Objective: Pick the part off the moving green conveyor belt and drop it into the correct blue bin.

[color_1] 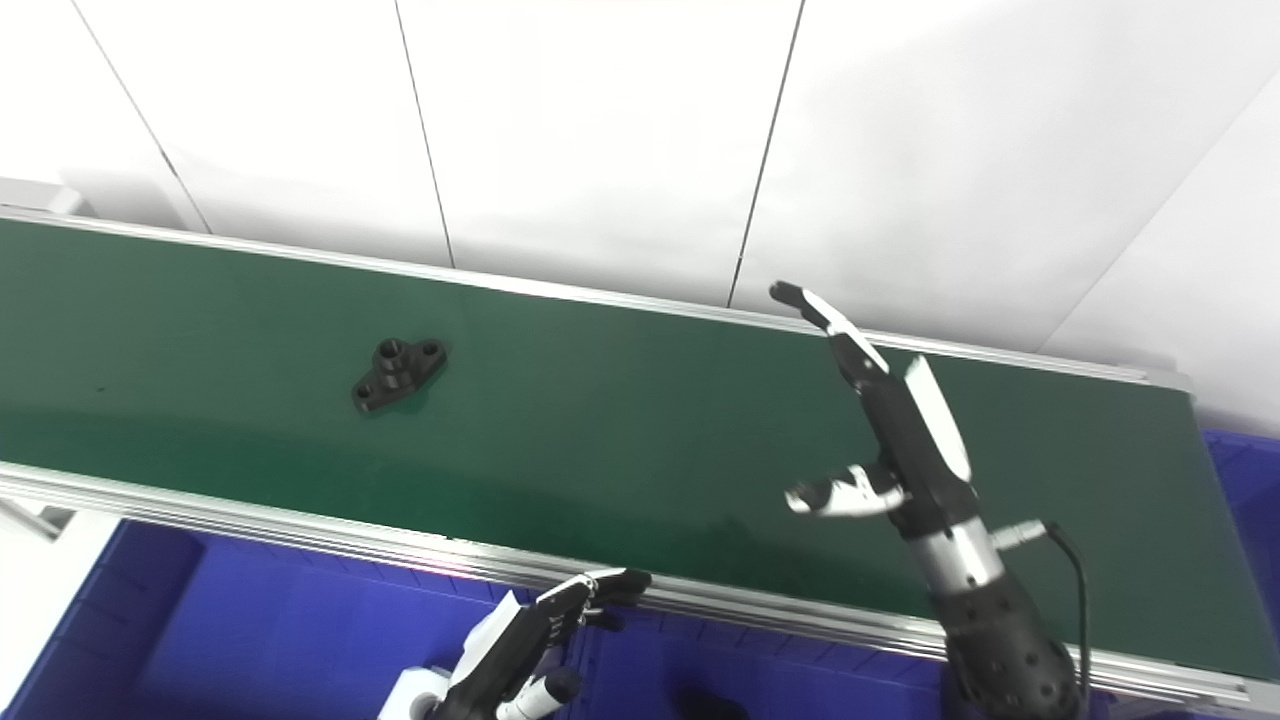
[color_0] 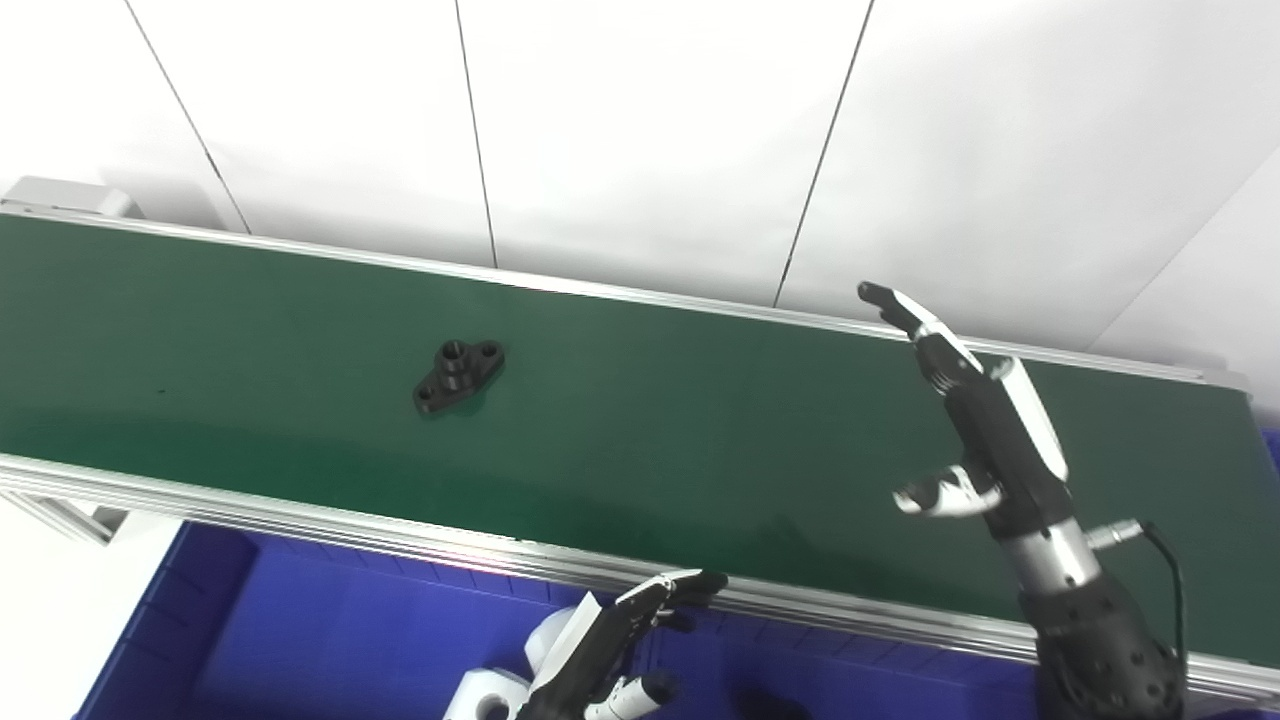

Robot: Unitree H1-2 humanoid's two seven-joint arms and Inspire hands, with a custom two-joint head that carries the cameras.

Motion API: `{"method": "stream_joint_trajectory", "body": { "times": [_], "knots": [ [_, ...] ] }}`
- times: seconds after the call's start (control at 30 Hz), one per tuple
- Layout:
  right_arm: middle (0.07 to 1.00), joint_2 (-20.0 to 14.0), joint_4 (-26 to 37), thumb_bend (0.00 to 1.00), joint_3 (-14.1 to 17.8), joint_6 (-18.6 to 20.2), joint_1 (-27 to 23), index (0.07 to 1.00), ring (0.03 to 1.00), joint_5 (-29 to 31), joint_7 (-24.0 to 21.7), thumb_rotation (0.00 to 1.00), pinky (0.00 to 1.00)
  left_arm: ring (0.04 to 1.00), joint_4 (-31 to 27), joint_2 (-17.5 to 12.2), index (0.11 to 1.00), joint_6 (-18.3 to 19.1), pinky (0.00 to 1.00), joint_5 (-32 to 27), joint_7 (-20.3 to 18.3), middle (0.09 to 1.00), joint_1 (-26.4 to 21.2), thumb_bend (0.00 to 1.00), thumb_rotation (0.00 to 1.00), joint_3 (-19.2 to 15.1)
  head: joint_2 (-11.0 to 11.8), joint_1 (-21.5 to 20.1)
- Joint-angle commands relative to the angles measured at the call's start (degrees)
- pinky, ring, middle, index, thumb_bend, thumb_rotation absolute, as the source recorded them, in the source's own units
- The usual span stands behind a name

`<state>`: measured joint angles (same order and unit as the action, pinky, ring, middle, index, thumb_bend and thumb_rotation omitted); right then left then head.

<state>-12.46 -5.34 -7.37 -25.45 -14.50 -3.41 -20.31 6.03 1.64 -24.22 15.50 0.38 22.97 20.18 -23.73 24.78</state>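
Note:
A small black flanged part (color_0: 458, 375) with a raised centre boss and mounting holes lies flat on the green conveyor belt (color_0: 700, 450), left of the middle. My right hand (color_0: 975, 420) hovers over the belt's right portion, far from the part, open with fingers stretched upward and the thumb sticking out left. Low at the bottom centre, my left hand (color_0: 620, 650) sits over the blue bin (color_0: 330, 640) below the belt's near rail, open and holding nothing.
The belt's aluminium rails (color_0: 400, 540) run along its near and far sides. A second blue bin (color_1: 1245, 480) shows at the right end. A dark object (color_0: 770, 705) lies in the bin at the bottom. White wall panels stand behind.

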Motion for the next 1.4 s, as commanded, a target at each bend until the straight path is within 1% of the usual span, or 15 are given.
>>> {"method": "stream_joint_trajectory", "body": {
  "times": [0.0,0.07,0.2,0.27,0.47,0.57,0.67,0.73,0.8,0.87,1.03,1.1,1.2,1.37],
  "knots": [
    [0.927,-0.43,-0.04,1.0,-1.05,-1.48,-3.3,0.901,0.968,-0.27,1.79,0.74,0.93,0.835,-0.24,2.16,0.786,-2.12,0.73,0.28,0.8,0.827,-0.52,0.89,0.99,1.13,0.02,-0.04],
    [0.914,-0.88,-1.19,1.0,-2.45,-1.48,-4.91,0.907,0.94,-1.81,3.48,0.75,0.92,0.833,-0.1,2.3,0.784,-2.21,0.72,0.27,0.93,0.824,-0.62,0.88,0.98,1.15,0.06,0.02],
    [0.909,-1.94,-3.25,1.0,-6.13,-1.48,-8.02,0.906,0.923,-3.89,6.7,0.75,0.91,0.833,0.12,2.54,0.784,-2.17,0.72,0.26,0.94,0.824,-0.71,0.88,0.98,1.31,0.16,0.04],
    [0.902,-2.0,-4.42,1.0,-7.89,-1.48,-9.79,0.902,0.907,-4.48,7.73,0.73,0.87,0.832,0.37,2.59,0.781,-2.43,0.72,0.22,1.0,0.822,-0.78,0.88,0.98,1.61,0.21,-0.04],
    [0.896,-1.87,-6.26,0.99,-12.16,-1.48,-13.85,0.884,0.884,-6.68,10.95,0.68,0.83,0.824,0.41,3.01,0.775,-2.61,0.72,0.27,1.53,0.816,-0.72,0.88,0.98,2.24,0.11,0.11],
    [0.89,-1.13,-7.97,0.99,-13.87,-1.48,-15.78,0.879,0.889,-7.41,11.83,0.65,0.86,0.827,0.2,3.1,0.778,-2.47,0.72,0.38,1.52,0.82,-0.49,0.9,0.98,2.39,0.03,-0.1],
    [0.894,-0.72,-10.03,1.0,-15.8,-1.48,-17.67,0.884,0.883,-8.58,12.83,0.64,0.85,0.827,0.03,3.06,0.779,-2.44,0.72,0.41,1.48,0.821,-0.47,0.89,0.99,2.54,0.07,-0.21],
    [0.898,-0.56,-11.68,0.99,-17.75,-1.48,-19.47,0.89,0.868,-10.32,14.06,0.64,0.84,0.827,0.24,3.14,0.78,-2.31,0.72,0.82,1.51,0.823,-0.64,0.9,0.99,2.57,0.27,-0.27],
    [0.896,-0.54,-13.14,0.99,-19.93,-1.48,-21.31,0.894,0.851,-12.6,16.02,0.66,0.86,0.826,0.4,3.28,0.78,-2.2,0.72,1.0,1.54,0.823,-0.76,0.9,0.99,2.59,0.34,-0.11],
    [0.894,-0.61,-14.26,0.99,-21.7,-1.48,-22.68,0.894,0.846,-13.55,17.62,0.66,0.87,0.826,0.48,3.46,0.78,-2.18,0.72,0.97,1.57,0.823,-0.85,0.89,0.99,2.63,0.38,0.05],
    [0.876,0.04,-17.25,1.0,-24.35,-1.48,-25.51,0.894,0.84,-14.83,19.07,0.64,0.87,0.831,0.91,3.81,0.782,-2.07,0.72,0.78,1.52,0.825,-1.17,0.89,0.98,2.71,0.55,0.2],
    [0.871,0.15,-18.25,1.0,-25.2,-1.48,-26.37,0.894,0.841,-15.6,19.57,0.65,0.87,0.831,1.09,3.97,0.782,-1.85,0.72,0.93,1.61,0.826,-1.28,0.9,0.99,2.69,0.62,0.29],
    [0.855,0.09,-19.54,1.0,-27.55,-1.48,-28.07,0.889,0.829,-18.17,21.34,0.66,0.88,0.831,1.45,4.14,0.781,-2.22,0.72,1.03,1.86,0.825,-1.57,0.89,0.99,2.82,0.68,0.62],
    [0.847,-0.16,-20.58,1.0,-30.73,-1.47,-29.89,0.902,0.841,-22.59,23.77,0.72,0.95,0.832,1.86,4.35,0.784,-2.47,0.73,0.96,2.07,0.828,-1.88,0.9,0.98,3.17,0.81,1.15]
  ]
}}
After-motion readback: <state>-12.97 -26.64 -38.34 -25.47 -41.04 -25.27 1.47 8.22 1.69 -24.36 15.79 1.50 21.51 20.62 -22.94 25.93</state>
